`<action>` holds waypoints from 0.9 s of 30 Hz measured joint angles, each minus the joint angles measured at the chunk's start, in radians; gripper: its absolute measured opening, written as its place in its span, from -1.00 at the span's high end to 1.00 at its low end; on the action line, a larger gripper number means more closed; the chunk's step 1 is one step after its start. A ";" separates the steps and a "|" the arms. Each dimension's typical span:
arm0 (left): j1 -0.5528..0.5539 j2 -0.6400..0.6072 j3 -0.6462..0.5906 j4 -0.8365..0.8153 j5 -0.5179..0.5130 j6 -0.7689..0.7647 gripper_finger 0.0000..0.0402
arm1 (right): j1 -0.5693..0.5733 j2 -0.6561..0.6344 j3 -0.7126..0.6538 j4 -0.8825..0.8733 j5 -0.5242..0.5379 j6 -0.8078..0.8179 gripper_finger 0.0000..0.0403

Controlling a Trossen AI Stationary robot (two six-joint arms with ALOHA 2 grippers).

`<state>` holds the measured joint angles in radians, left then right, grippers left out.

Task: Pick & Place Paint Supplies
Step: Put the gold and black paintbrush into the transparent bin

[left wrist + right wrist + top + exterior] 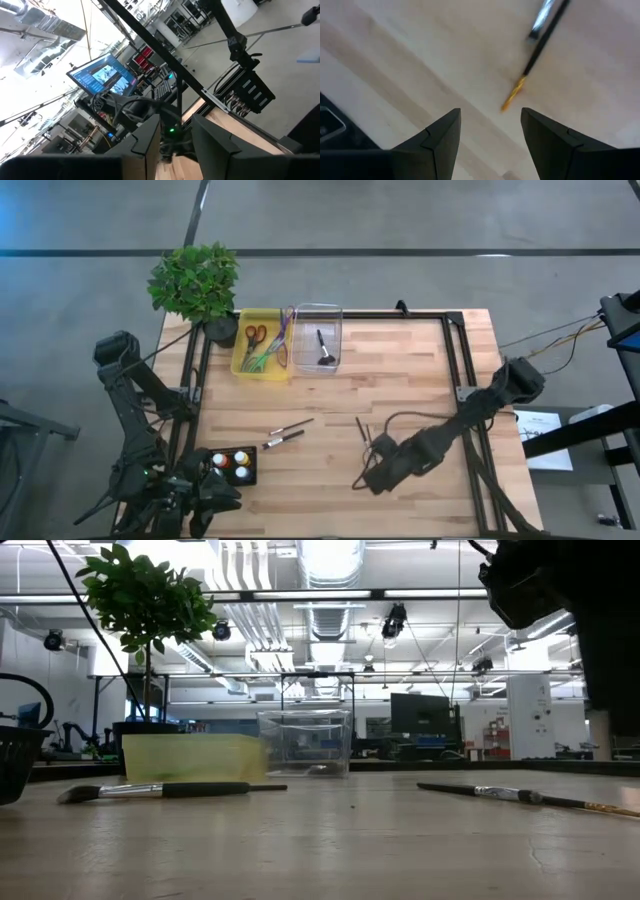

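Note:
Several small paint bottles (231,463) stand in a black tray (250,473) near the table's near-left edge. Two dark-handled brushes (288,432) lie on the wood mid-table; the low view shows one with a wide head (160,790). Another thin brush (361,429) lies farther right, its yellow end (512,95) just beyond my right gripper (490,127), which hovers open above the table. One brush (323,348) lies inside the clear box (318,312). My left gripper (175,145) waits open at the near-left corner, beside the tray.
A yellow bin (260,343) with scissors sits left of the clear box at the far edge. A potted plant (196,282) stands on the far-left corner. A dark metal frame (465,360) borders the table. Bare wood lies between the brushes and the boxes.

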<state>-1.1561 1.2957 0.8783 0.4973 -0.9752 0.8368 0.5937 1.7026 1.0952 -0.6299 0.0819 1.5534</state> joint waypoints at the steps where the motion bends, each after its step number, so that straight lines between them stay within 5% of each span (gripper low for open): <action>1: 0.000 0.000 0.000 0.000 0.000 0.000 0.42 | 0.007 0.025 0.023 -0.007 -0.005 -0.004 -0.02; 12: 0.000 0.000 0.000 -0.002 0.000 0.002 0.42 | 0.015 0.231 0.263 -0.333 -0.014 -0.018 -0.02; 27: 0.000 -0.003 0.000 -0.050 0.000 0.015 0.42 | 0.007 0.283 0.280 -0.329 -0.059 0.011 -0.02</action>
<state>-1.1564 1.2926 0.8783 0.4473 -0.9756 0.8518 0.6010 1.9854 1.3750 -0.9592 0.0227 1.5642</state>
